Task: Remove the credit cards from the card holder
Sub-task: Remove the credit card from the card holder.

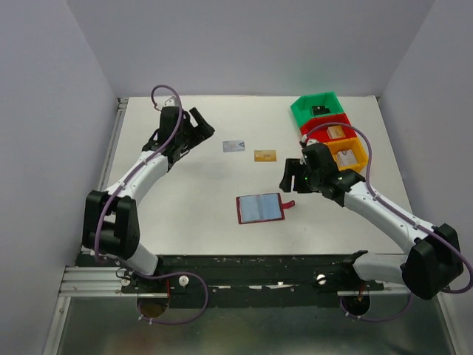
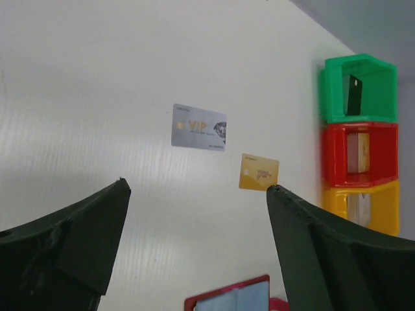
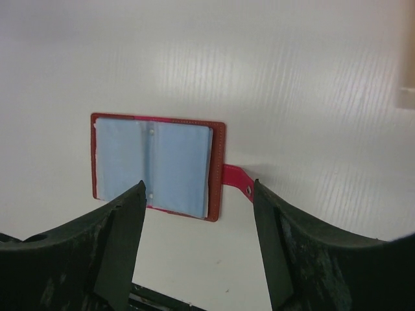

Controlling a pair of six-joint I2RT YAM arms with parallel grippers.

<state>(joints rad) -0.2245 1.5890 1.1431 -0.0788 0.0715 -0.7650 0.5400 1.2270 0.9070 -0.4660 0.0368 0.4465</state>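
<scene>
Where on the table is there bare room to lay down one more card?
Bare table lies between the wallet and the left arm, and along the far edge from the silver card to the green bin. Crowded: the right side, around the gold card and right gripper.

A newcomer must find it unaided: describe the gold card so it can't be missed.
Find the orange bin at the table's right edge. Left of it, beyond the open card holder, two cards lie flat and apart. The gold card is the one nearer the bin; the silver card beside it reads VIP.
</scene>
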